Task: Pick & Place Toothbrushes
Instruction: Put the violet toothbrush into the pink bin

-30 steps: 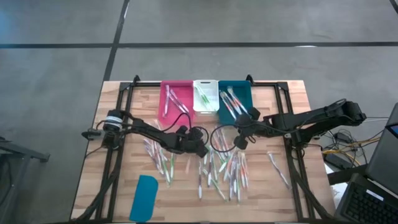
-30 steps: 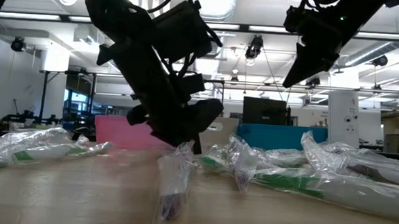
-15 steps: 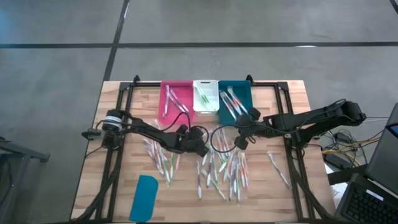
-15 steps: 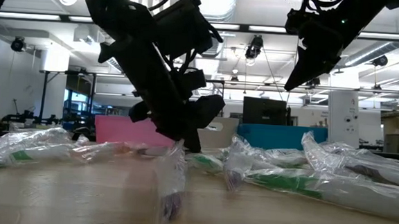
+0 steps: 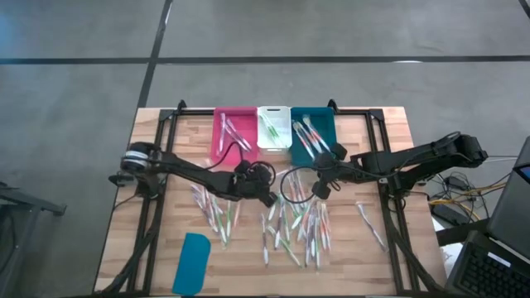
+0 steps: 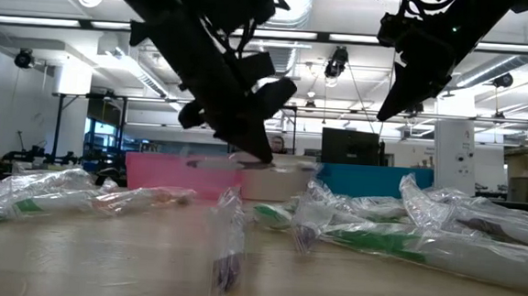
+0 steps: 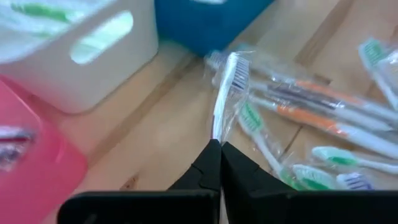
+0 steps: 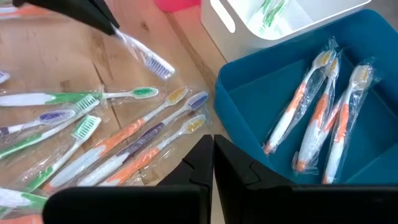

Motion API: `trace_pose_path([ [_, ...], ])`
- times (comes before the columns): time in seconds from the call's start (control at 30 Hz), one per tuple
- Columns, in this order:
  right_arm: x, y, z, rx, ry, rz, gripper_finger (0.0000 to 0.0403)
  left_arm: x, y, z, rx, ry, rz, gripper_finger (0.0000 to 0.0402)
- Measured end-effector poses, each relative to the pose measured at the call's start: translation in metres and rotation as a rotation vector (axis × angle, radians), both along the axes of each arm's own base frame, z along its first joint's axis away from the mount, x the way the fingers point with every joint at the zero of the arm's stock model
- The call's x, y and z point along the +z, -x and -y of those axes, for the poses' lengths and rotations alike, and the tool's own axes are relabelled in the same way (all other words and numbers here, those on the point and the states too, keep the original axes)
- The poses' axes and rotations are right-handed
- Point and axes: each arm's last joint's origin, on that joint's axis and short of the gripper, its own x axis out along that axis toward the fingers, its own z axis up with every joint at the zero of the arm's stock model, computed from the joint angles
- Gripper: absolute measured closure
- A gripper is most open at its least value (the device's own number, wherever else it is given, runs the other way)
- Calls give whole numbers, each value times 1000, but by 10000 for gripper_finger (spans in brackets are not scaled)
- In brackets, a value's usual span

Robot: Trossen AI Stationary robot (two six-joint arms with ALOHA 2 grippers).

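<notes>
My left gripper [image 5: 265, 197] hangs above the table's middle, shut on a wrapped toothbrush [image 7: 225, 93] with a purple-bristled head. My right gripper [image 5: 318, 189] is shut, holds nothing, and hovers near the teal bin [image 5: 312, 131]. Many wrapped toothbrushes [image 5: 294, 228] lie loose on the wooden table. The pink bin [image 5: 234, 131], the white bin [image 5: 273, 127] and the teal bin each hold a few brushes; orange ones [image 8: 323, 118] lie in the teal bin. My left gripper pinches the wrapped toothbrush by its handle [image 7: 216, 134] between its two fingertips. The fingers slant down toward the table's right, and the brush sticks out ahead of them, roughly in line. Its head [image 8: 158, 65] is lifted clear of the table.
A flat teal lid [image 5: 192, 262] lies near the table's front left. One more brush lies at the right. Black frame rails [image 5: 157, 165] run along both sides of the table. The three bins stand in a row at the far edge.
My left gripper has shut on a toothbrush in the pile and then risen, lifting the brush clear of the table. The right arm has kept still.
</notes>
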Motion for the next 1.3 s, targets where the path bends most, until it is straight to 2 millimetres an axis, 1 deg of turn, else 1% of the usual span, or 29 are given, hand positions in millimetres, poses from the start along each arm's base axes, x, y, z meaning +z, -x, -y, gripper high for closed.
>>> trace_pose_path([
  [0.13, 0, 0, 0, 0, 0, -2, 394, 16, 5, -1, -5, -40, 21, 400],
  [0.23, -1, 0, 0, 0, 0, -4, 394, 32, 12, -5, 14, -86, 41, 400],
  [0.4, -2, 1, 0, 0, 1, -4, 394, 65, 25, -17, 49, -152, 98, 400],
  [0.57, -2, 1, 0, 0, 1, -4, 394, 102, 44, -42, 106, -186, 177, 400],
  [0.67, -2, 0, 0, 0, 1, 5, 394, 118, 56, -62, 169, -197, 210, 400],
  [0.73, -2, 0, 0, 3, 3, 10, 394, 123, 65, -77, 221, -197, 226, 400],
  [0.83, -2, 0, 0, 5, 5, 10, 394, 122, 79, -97, 307, -174, 236, 400],
  [0.93, -2, -1, 0, 5, 5, 10, 394, 114, 93, -116, 386, -129, 251, 400],
  [1.13, -1, -2, 0, 18, 15, 22, 394, 85, 114, -149, 495, -14, 291, 400],
  [1.3, -1, -2, 0, 18, 14, 29, 394, 56, 124, -166, 489, 75, 399, 400],
])
